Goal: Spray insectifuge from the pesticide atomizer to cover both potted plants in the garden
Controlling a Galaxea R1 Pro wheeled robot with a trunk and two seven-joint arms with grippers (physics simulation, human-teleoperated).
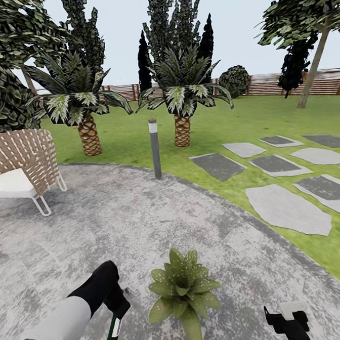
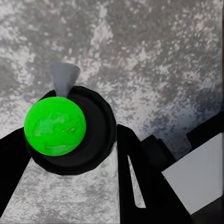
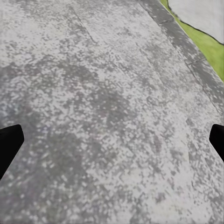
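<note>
My left gripper [image 1: 118, 301] is shut on the pesticide atomizer [image 1: 114, 332], a small dark bottle that hangs below it over the grey stone patio [image 1: 92, 221]. In the left wrist view the atomizer [image 2: 70, 128] sits between the black fingers [image 2: 137, 177], showing a round bright green top and a grey nozzle. Just right of it stands one potted plant [image 1: 183, 293], a low rosette of pointed green leaves with fine whitish insectifuge specks [image 1: 183, 270] on the upper leaves. My right gripper [image 1: 287, 318] is open and empty beyond the plant's other side, over bare patio [image 3: 112, 142].
A wicker chair [image 1: 23, 167] with a white cushion stands at the left. A tall grey post [image 1: 154, 148] rises at the patio's far edge, with two palms [image 1: 182, 123] behind it on the grass. Stepping stones [image 1: 287, 210] lie to the right, and a slatted fence [image 1: 306, 82] stands far back.
</note>
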